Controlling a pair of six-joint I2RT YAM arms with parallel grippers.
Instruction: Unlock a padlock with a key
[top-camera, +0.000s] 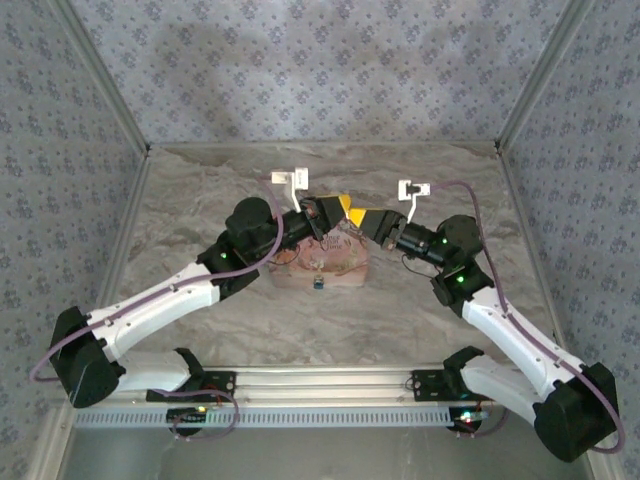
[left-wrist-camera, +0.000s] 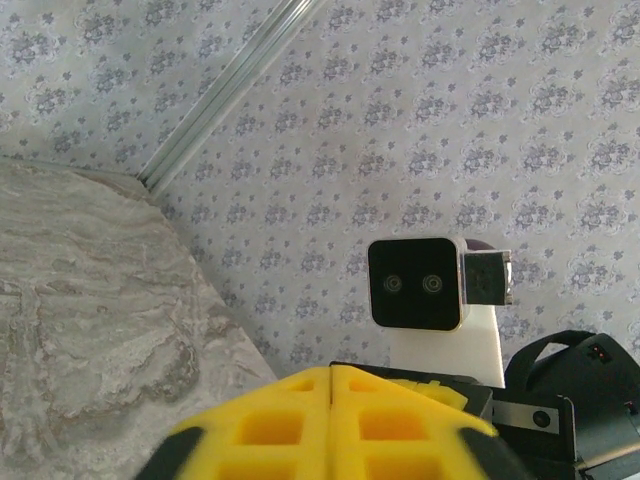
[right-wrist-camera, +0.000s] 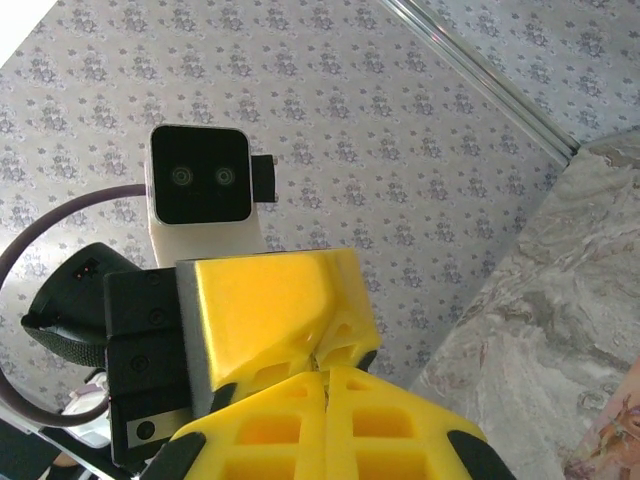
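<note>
In the top view my left gripper and right gripper meet tip to tip above the pink tin box. The tiny blue padlock hangs at the middle of the tin's front side, below both grippers. In the left wrist view my yellow fingers are pressed together, the left gripper shut. The right gripper is shut too, its tips touching the left arm's yellow fingers. A thin dark sliver sits where the tips meet, too small to name. I cannot make out a key.
Patterned walls close the marbled table on three sides, with metal corner posts. The right arm's wrist camera faces my left wrist view. A pink corner of the tin shows at the right wrist view's lower right edge.
</note>
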